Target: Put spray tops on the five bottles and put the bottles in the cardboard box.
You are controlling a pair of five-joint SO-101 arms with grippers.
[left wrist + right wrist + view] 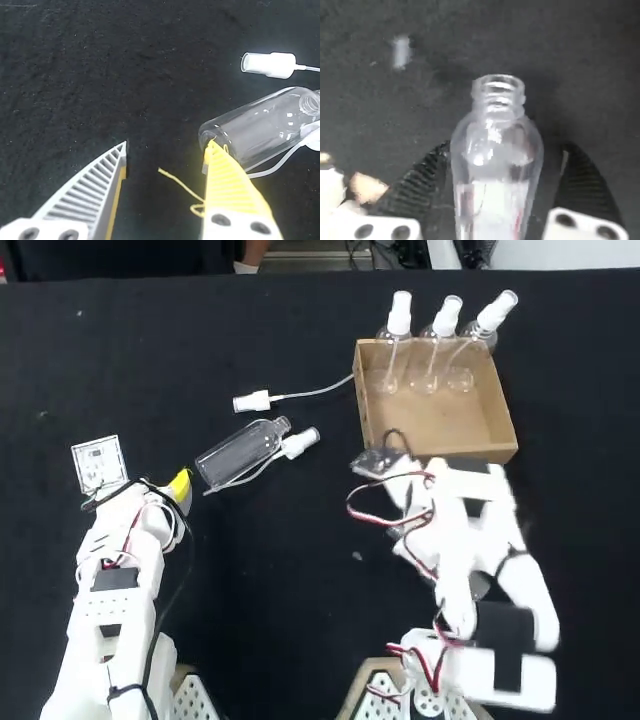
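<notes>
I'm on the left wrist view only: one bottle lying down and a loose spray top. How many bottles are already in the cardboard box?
Observer: Three bottles with spray tops on stand along the far wall of the cardboard box.
Operator: Where's the fifth bottle?
Observer: It's between the right gripper's open fingers, an uncapped bottle, just outside the box's near corner.
Operator: Anything off to the left gripper's other side?
Observer: A small white card lies beside the left gripper, on the side away from the lying bottle.
</notes>
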